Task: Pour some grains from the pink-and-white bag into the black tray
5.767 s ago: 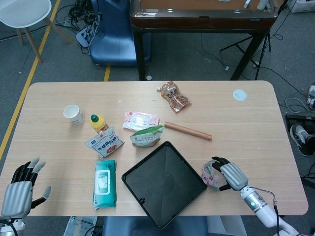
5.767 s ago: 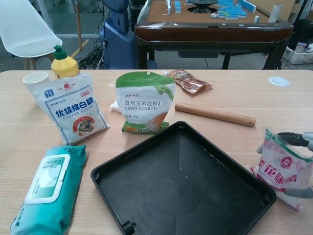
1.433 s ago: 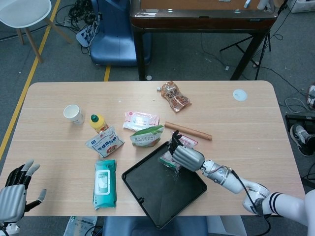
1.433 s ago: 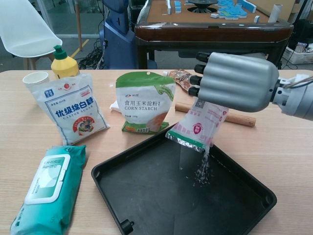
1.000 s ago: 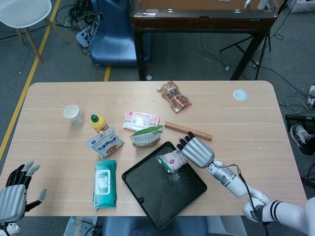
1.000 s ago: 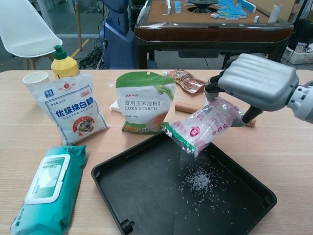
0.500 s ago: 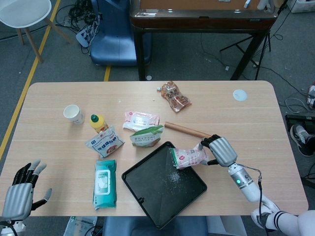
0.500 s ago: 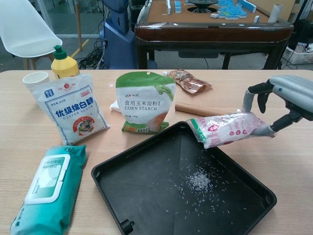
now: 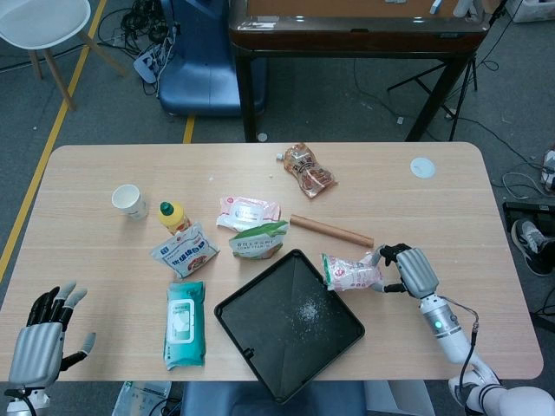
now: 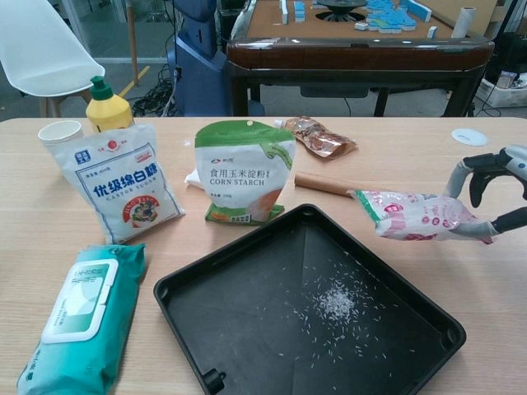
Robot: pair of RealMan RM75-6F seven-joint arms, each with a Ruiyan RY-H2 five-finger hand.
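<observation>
the right arm reaches in from the lower right corner of the counter (image 9: 451, 208), forearm low and angled toward the middle. its right robot hand (image 9: 414, 271) grasps the pink-and-white bag (image 10: 416, 216) at its far end, fingers (image 10: 463, 176) curled over the top and thumb beneath. the bag lies nearly level in the air, its opened mouth pointing left, just beside the right corner of the black tray (image 9: 260, 338). a small heap of grains (image 10: 336, 303) lies scattered in the middle of the tray. the left robot hand (image 9: 39, 345) rests at the lower left edge of the counter, released, fingers apart and holding nothing. behind the tray stand a corn starch pouch (image 10: 245, 169) and a wooden rolling pin (image 9: 331, 230).
</observation>
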